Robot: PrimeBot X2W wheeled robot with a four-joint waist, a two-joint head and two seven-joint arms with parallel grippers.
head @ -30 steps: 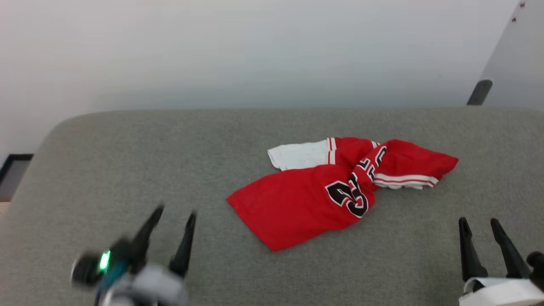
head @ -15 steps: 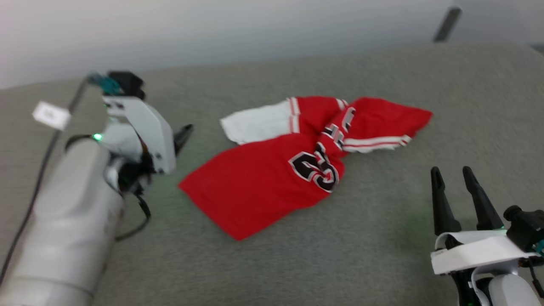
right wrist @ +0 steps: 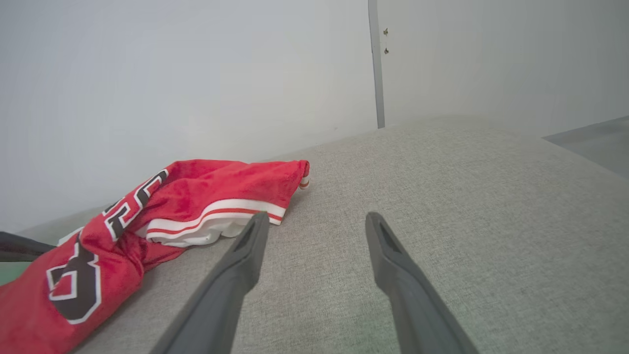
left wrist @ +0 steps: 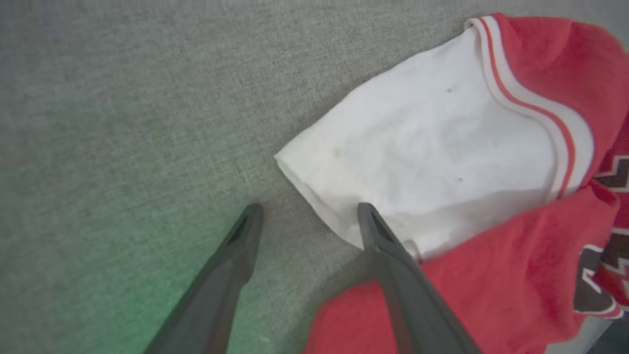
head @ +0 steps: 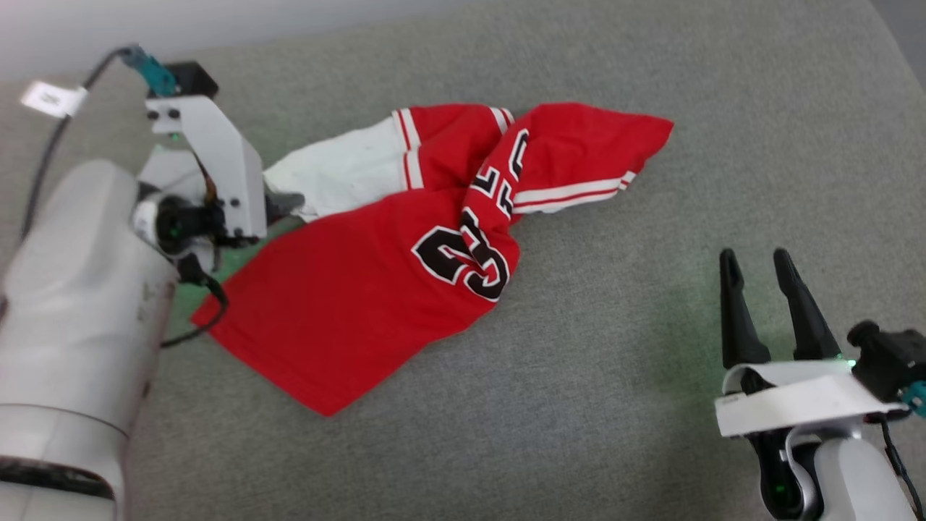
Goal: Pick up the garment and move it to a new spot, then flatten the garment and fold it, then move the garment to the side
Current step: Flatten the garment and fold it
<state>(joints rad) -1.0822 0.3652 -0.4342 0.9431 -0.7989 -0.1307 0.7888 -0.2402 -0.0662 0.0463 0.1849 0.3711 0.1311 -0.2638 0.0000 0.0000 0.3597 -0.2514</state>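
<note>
The garment [head: 347, 304], a red jersey with black white-edged numerals, lies crumpled and twisted on the grey fabric surface [head: 615, 405]. Its white sleeve [head: 347, 166] points toward the far left. My left gripper [head: 286, 205] sits at that sleeve's near corner, largely hidden behind its wrist bracket. In the left wrist view the left gripper [left wrist: 309, 209] is open. One finger [left wrist: 388, 246] lies over the edge of the white sleeve [left wrist: 427, 147], the other over bare fabric. My right gripper [head: 754, 259] is open and holds nothing, to the right of the garment. In the right wrist view the right gripper [right wrist: 317, 216] stands just short of the garment's [right wrist: 221, 187] striped trim.
A black cable with a white tag [head: 47, 98] runs from the left wrist at the far left. A pale wall rises behind the surface, with a dark upright strip [right wrist: 376, 64] on it. The surface's rounded corner [head: 893, 43] is at the far right. Bare fabric extends in front of the garment.
The head camera has tilted down and shifted. My left arm swung from the lower left up to the garment's white sleeve. The right gripper stays open beside the garment.
</note>
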